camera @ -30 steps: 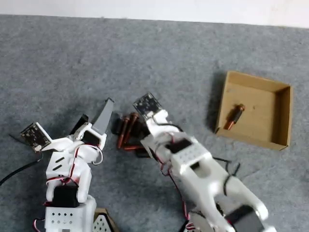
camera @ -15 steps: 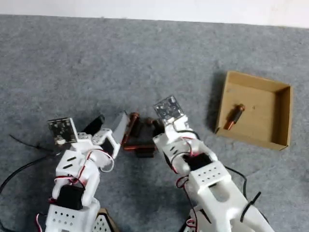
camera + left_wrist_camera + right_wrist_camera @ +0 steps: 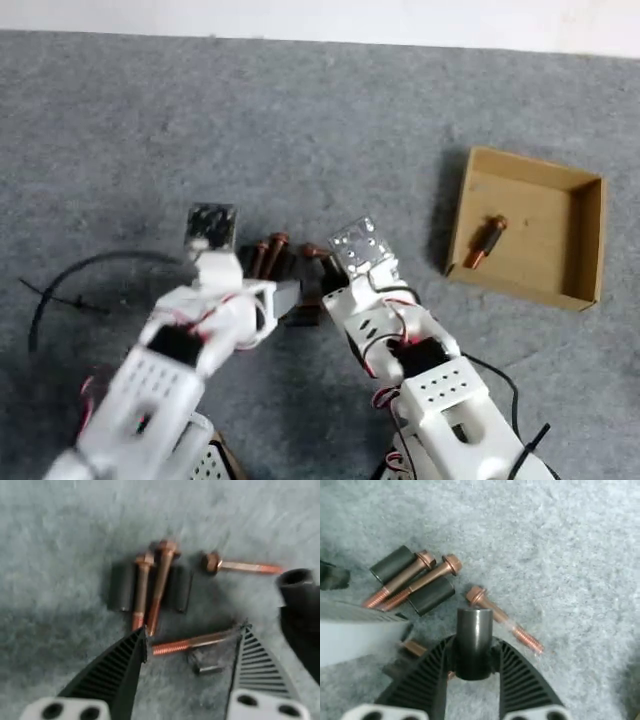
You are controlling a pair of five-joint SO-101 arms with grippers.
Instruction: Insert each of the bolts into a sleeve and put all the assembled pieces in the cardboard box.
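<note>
Several copper bolts (image 3: 268, 252) and black sleeves lie in a small pile on the grey carpet. In the left wrist view, two bolts (image 3: 150, 592) lie side by side between two sleeves (image 3: 121, 587). My left gripper (image 3: 194, 632) is open just above a lone bolt (image 3: 192, 642), which lies across between its fingers. My right gripper (image 3: 474, 647) is shut on an upright black sleeve (image 3: 474, 630), close above another bolt (image 3: 502, 617). In the high view both grippers (image 3: 290, 298) (image 3: 322, 275) meet at the pile. The cardboard box (image 3: 580, 235) holds one assembled piece (image 3: 485, 240).
A small dark piece (image 3: 205, 662) lies beside the lone bolt. The left gripper's grey finger (image 3: 360, 630) stands close to the held sleeve. A black cable (image 3: 70, 285) loops over the carpet at the left. Open carpet lies between the pile and the box.
My left arm has swung right, bringing its gripper down over the pile. My right arm has shifted a little right and pulled back, still over the pile.
</note>
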